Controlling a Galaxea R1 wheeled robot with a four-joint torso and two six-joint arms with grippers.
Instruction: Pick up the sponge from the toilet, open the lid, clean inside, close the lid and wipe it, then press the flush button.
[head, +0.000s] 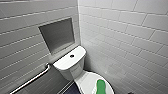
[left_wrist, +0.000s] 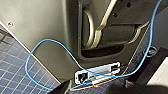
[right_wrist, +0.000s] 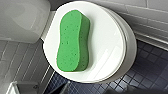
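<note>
Sponge (right_wrist: 73, 41) lies lengthwise on the shut lid (right_wrist: 107, 45); the toilet (head: 71, 64) is cut off at the head view's lower edge. Both grippers are open.

One green sponge (right_wrist: 73, 41), one white toilet (head: 71, 66) with one lid (right_wrist: 107, 42) and one dark flush button (head: 72, 56) on its tank top (a single tank) — one of each. On the tiled wall: one grab rail (head: 32, 80), one recessed niche (head: 58, 35). One blue cable (left_wrist: 50, 42) in the left wrist view
</note>
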